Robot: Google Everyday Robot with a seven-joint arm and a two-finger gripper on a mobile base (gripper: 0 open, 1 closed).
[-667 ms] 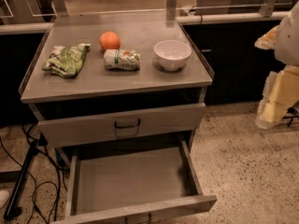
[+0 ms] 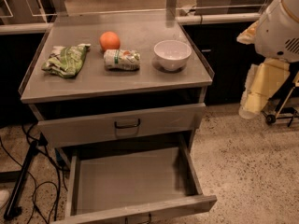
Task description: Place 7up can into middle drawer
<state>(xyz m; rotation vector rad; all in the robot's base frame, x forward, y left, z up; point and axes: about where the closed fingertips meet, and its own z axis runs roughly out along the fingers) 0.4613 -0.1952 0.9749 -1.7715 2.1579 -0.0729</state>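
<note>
1. Grey metal: the drawer [image 2: 131, 181] stands pulled out, below the claw [image 2: 254, 101] and to its left in my view. Only its flat grey floor and low walls show.
2. The claw hangs out past the right edge of the cabinet top [image 2: 117, 80], over the speckled floor, touching nothing. It is open.
3. The can [image 2: 121, 59] lies on its side on the cabinet top, lower than the claw and well to its left, far apart from it.
4. An orange [image 2: 110, 40] sits just behind the can, on the side away from the claw.
5. A white bowl [image 2: 172, 54] stands upright between the can and the claw, near the can. I see nothing but its pale inside.
6. A green-and-white bag [image 2: 65, 59] lies crumpled farthest from the claw, beyond the can.
7. A shut drawer front [image 2: 126, 123] with a black loop handle sits lower than the claw, directly above the open drawer.
</note>
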